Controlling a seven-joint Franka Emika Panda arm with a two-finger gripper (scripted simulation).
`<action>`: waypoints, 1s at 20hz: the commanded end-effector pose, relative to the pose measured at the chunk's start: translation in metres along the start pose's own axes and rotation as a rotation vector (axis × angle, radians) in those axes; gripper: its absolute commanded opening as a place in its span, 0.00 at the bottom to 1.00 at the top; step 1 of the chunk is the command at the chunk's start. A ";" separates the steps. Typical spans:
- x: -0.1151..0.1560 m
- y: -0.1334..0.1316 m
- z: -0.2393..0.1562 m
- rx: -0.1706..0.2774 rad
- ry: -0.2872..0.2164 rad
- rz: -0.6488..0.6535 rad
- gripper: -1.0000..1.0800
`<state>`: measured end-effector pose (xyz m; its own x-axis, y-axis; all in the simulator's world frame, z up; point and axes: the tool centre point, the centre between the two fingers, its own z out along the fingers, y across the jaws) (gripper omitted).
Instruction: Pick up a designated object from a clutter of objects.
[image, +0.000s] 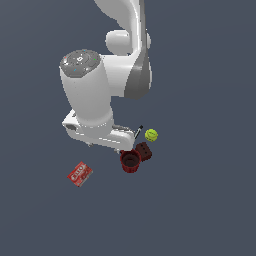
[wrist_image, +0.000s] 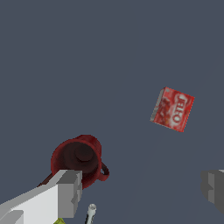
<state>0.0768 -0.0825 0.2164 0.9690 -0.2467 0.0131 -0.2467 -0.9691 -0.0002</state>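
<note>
In the exterior view, the flat red box (image: 80, 174) lies alone on the desk (image: 200, 200), at about eight o'clock from the dark red mug (image: 130, 161). Brown block (image: 144, 151) and yellow-green ball (image: 151, 135) sit at the mug's one o'clock. The claw (wrist_image: 142, 190) is wide open, holding nothing.

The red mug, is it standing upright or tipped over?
Upright. The dark red mug shows its round open mouth and inner bottom to both cameras, and its handle sticks out sideways in the wrist view.

Even, soft simulator light falls on my white arm (image: 95, 95) from above, glare-free, with faint shading, no cast shadows, and coarse, slightly pixelated renders
</note>
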 end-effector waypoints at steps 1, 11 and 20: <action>0.013 0.018 0.022 0.004 -0.003 0.058 0.96; 0.046 0.087 0.108 0.004 -0.011 0.258 0.96; 0.053 0.120 0.147 -0.002 -0.013 0.344 0.96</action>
<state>0.0999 -0.2086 0.0738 0.8343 -0.5513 -0.0011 -0.5513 -0.8343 -0.0008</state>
